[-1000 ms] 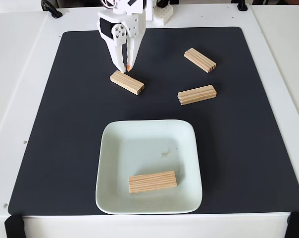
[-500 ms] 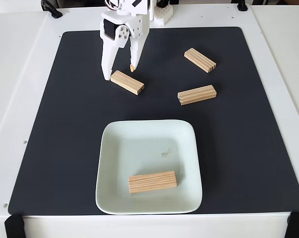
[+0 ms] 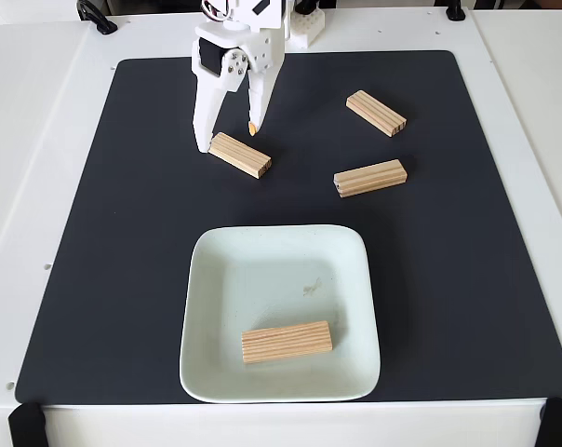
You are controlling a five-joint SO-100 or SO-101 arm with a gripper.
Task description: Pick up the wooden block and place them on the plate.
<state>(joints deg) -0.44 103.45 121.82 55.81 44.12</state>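
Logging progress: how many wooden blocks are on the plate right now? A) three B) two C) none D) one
D: one wooden block lies on the plate; the other three blocks are on the black mat.

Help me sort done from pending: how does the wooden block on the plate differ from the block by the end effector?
The block on the plate lies inside the plate, near its front edge; the block by the end effector lies on the black mat. The plated one runs nearly level across the fixed view; the other is angled. The open end effector stands at the mat block. Both are alike grooved pine.
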